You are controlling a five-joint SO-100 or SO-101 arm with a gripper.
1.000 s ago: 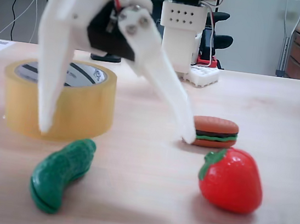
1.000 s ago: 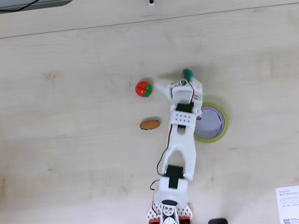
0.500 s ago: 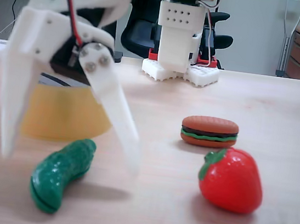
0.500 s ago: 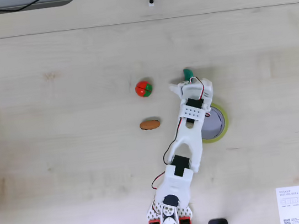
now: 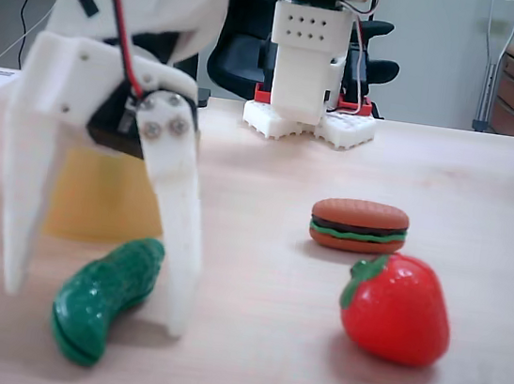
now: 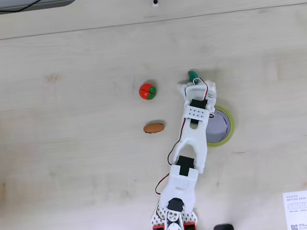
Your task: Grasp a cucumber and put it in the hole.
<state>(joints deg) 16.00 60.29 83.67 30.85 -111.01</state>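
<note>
While the low fixed view is looking across the table [image 5: 479, 231], the claw [image 5: 91, 303] is hanging wide open, its two white fingers [image 5: 180, 239] standing on either side of the cucumber [image 5: 103, 297] and gripping nothing. The cucumber is lying on the near left of the table, between the fingers, close to the right one; whether they touch cannot be told. The tape roll [image 5: 104, 200] is sitting just behind, largely hidden by the claw. A strawberry [image 5: 398, 308] is resting near right, a toy hamburger [image 5: 359, 225] farther back.

From above in the other fixed view, the arm [image 6: 189, 144] is reaching up the table, covering the left edge of the tape roll [image 6: 227, 130] and its hole [image 6: 217, 126]. The cucumber [image 6: 192, 75] is poking out beyond the claw [image 6: 193, 86]. The strawberry [image 6: 148, 90] and hamburger [image 6: 153, 128] are lying to the left.
</note>
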